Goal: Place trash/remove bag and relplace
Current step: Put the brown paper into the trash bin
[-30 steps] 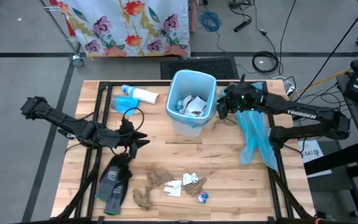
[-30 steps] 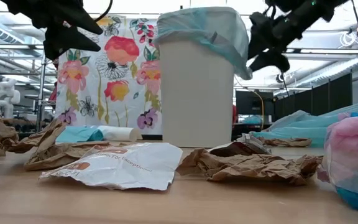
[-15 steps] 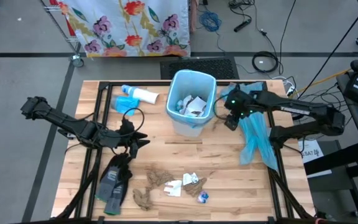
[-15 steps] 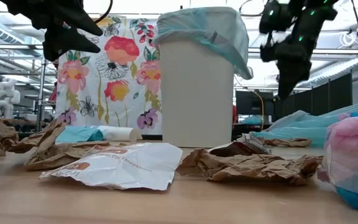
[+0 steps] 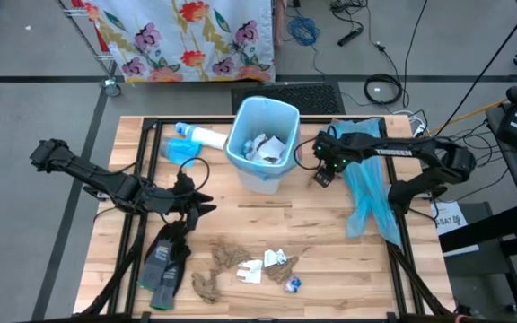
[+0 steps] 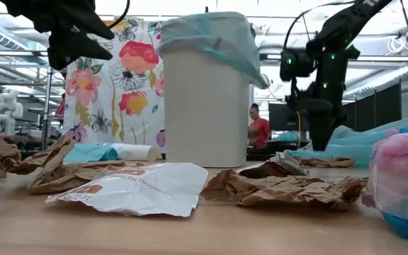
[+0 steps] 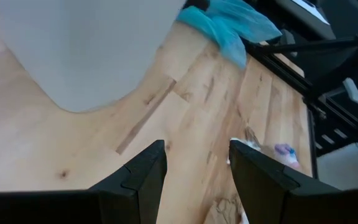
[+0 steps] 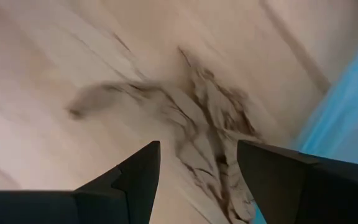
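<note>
While right claw (image 5: 322,172) gapes wide, empty, above brown paper wad (image 8: 210,134), left claw (image 5: 196,205) open, empty.

crumpled trash (image 5: 248,266) on table, more in bin (image 5: 260,146)

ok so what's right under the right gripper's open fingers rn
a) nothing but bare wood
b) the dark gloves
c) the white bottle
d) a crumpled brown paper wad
d: the right wrist view shows the open right gripper over a crumpled brown paper wad lying beside the blue bags.
</note>
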You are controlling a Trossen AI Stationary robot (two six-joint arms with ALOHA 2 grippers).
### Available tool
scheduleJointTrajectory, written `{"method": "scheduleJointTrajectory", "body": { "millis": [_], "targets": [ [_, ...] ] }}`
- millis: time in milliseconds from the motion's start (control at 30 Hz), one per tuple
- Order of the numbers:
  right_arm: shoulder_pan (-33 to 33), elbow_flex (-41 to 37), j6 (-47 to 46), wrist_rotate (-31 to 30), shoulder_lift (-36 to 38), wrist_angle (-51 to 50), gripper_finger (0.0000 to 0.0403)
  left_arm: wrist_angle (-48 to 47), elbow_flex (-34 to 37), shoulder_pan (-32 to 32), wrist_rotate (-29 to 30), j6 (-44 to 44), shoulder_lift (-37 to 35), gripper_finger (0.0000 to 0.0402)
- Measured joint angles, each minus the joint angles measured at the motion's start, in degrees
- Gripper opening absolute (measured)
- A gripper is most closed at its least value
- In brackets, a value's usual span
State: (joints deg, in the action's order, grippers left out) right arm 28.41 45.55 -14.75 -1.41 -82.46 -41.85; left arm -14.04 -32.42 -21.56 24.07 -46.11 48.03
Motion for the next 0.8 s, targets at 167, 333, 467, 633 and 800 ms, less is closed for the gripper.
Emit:
{"method": "scheduleJointTrajectory", "body": {
  "millis": [167,333,467,633,800],
  "targets": [
    [1.10,-0.47,0.30,0.01,-3.55,1.50,0.0204,-0.02,-0.02,0.00,-0.26,0.00,0.11,0.0178],
    [1.26,-0.35,-0.26,0.45,-7.65,1.95,0.0151,-0.12,-0.02,0.00,-0.28,0.01,0.15,0.0178],
    [0.87,-0.32,-2.79,2.21,-7.32,1.15,0.0033,0.20,-0.02,0.00,-0.23,0.00,0.15,0.0178],
    [-2.37,-0.41,-9.25,3.04,1.29,-4.31,0.0011,0.28,-0.02,0.00,-0.19,0.00,0.15,0.0178],
    [-8.36,1.53,-17.64,3.03,13.71,-13.21,0.0003,0.22,-0.02,0.17,0.14,0.05,0.15,0.0178]
  ]
}}
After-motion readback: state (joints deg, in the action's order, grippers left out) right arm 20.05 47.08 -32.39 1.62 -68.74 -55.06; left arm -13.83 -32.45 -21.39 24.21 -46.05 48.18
